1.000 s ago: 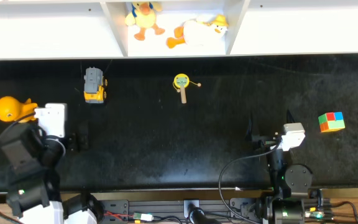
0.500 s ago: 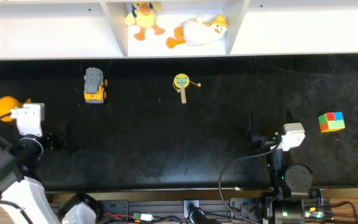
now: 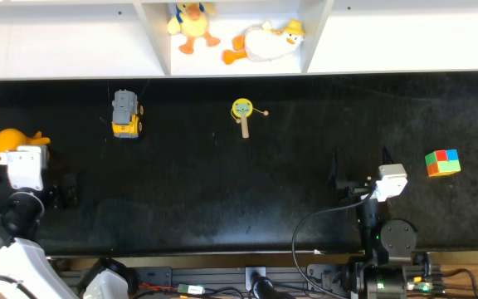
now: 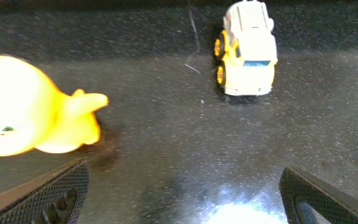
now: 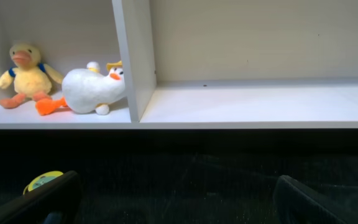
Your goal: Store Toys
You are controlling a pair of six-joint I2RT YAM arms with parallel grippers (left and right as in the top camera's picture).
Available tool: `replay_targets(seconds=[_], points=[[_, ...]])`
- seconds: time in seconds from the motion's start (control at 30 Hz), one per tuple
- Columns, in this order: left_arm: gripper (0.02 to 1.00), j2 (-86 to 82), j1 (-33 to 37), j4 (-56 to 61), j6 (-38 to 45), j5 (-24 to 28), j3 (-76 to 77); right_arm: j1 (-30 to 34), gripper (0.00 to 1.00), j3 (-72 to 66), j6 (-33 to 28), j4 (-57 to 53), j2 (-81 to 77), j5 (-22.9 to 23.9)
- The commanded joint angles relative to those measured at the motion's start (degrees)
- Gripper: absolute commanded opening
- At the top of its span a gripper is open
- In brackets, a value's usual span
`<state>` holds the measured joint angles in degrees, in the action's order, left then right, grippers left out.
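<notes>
Black tabletop [image 3: 222, 191], white shelf [image 3: 56, 37] behind

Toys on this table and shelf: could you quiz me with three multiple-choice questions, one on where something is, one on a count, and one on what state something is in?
1. Where is the toy truck?
A) on the black table
B) inside the white shelf
C) between a gripper's fingers

2. How many plush toys lie in the shelf's middle compartment?
A) one
B) two
C) four

3. How is the left gripper?
A) shut on the truck
B) shut on a cube
C) open, holding nothing

Answers:
1 A: the truck stands on the dark surface.
2 B: a yellow duck and a white duck lie there.
3 C: its fingers stand wide apart with bare table between them.
</notes>
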<state>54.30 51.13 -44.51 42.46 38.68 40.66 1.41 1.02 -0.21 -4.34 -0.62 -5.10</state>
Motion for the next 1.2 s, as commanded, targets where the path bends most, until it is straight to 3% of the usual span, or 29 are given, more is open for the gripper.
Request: replay_targets(seconds=[0.03, 0.37, 1.2], points=[[0.996, 0.1, 2.5, -2.9, 2.6, -3.7, 5.5, -0.3, 0.996, -0.7, -0.2, 0.3, 0.4, 0.2], [0.996, 2.0, 11.4, -2.0, 2.5, -3.9, 7.8, -0.3, 0.993, -0.7, -0.2, 0.3, 0.4, 0.2], [0.998, 15.9, 11.5, 2.2, 4.2, -4.3, 14.5, -0.3, 0.993, -0.7, -0.2, 0.3, 0.4, 0.2]])
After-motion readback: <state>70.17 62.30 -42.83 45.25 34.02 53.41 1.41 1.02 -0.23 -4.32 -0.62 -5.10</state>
